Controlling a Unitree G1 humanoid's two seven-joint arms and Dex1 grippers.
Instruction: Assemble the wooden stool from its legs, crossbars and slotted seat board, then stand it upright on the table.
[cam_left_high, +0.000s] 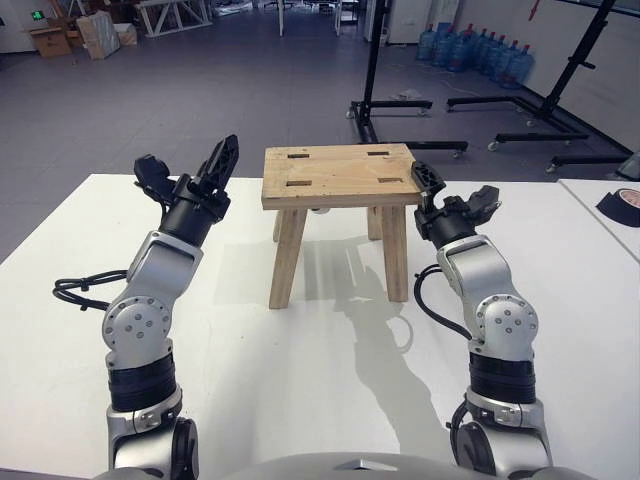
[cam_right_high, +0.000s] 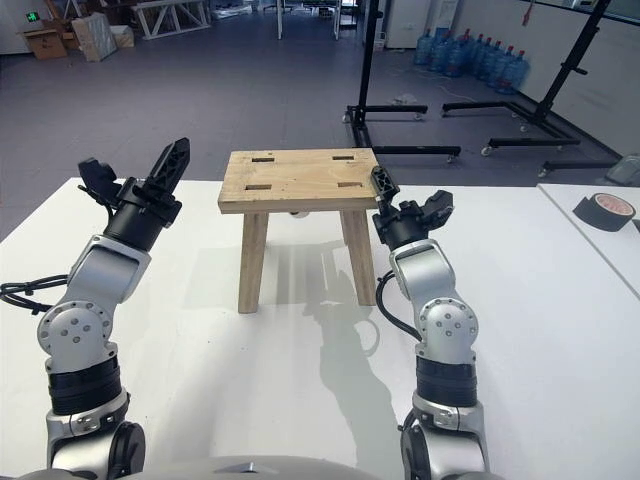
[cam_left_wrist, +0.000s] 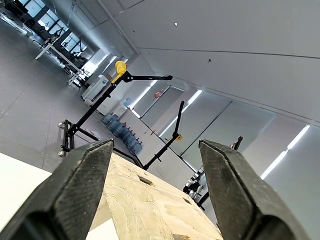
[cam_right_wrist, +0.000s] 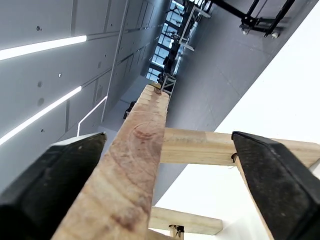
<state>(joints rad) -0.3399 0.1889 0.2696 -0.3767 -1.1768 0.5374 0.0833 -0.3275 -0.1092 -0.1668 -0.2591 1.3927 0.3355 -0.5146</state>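
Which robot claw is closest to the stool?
The right gripper: it sits open right at the edge of the seat board, while the left gripper hangs open off to the side, with a clear gap.

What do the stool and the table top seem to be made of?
Stool: pale bare wood, probably unvarnished softwood; the grain shows and there is no gloss. Table: smooth white matte top, perhaps laminate or painted board; the core cannot be told.

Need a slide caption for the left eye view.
Assembled wooden stool standing upright on the white table, open jaws on either side.
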